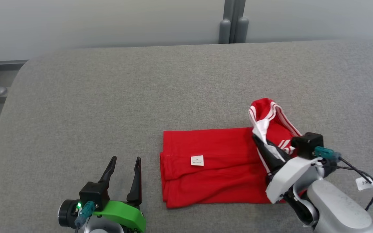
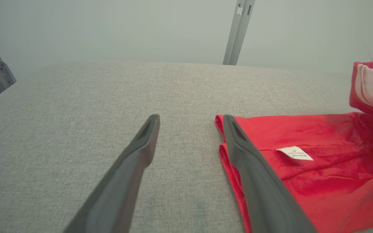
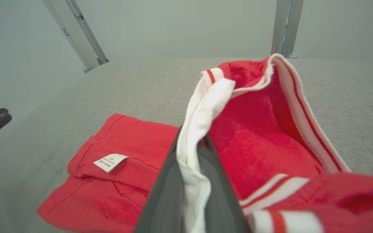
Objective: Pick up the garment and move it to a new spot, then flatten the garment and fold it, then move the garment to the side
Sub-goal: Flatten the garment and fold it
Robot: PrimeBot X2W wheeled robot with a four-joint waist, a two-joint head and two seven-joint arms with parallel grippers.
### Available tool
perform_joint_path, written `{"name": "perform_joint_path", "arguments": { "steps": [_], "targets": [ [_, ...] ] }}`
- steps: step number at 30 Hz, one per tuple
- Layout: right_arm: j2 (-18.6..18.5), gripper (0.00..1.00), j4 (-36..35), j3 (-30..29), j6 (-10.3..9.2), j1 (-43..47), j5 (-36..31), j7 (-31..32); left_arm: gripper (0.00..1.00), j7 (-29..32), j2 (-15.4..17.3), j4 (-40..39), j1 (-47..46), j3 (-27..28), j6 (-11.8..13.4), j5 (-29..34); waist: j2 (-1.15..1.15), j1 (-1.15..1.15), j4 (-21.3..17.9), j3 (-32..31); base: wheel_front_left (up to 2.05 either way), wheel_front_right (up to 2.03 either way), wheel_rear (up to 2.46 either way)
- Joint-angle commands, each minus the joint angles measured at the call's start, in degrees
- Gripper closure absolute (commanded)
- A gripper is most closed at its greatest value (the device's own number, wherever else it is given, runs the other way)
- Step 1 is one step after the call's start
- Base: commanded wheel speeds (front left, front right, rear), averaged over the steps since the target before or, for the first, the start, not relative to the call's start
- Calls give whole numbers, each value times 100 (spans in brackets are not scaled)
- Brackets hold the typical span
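Shirt (image 1: 212, 174) folded at lower centre, right end lifted.
We saw it lying on the grey surface (image 1: 108, 97), label (image 1: 197, 160) up; our right gripper (image 1: 255, 137), at lower right, pinched its white cloth tightly, while our left gripper (image 1: 125, 158), at lower left, stood spread wide beside the shirt, holding nothing.
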Motion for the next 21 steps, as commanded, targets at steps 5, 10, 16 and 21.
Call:
{"name": "perform_joint_path", "arguments": {
  "steps": [5,10,16,21],
  "targets": [
    [326,100,-155,552,-2,-164,8,261,0,5,19,54,19,-147,6,-104,0,0,587,16,0,0,0],
    [541,100,256,785,-2,-373,-72,295,0,5,18,109,59,-261,27,-208,0,0,1121,97,0,0,0],
    [742,100,875,938,-2,-625,-111,187,0,5,17,165,121,-284,39,-246,0,0,1514,146,0,0,0],
    [925,0,1287,1216,-2,-793,92,68,0,5,16,160,185,-250,60,-222,0,0,1620,127,0,0,0]
  ]
}}
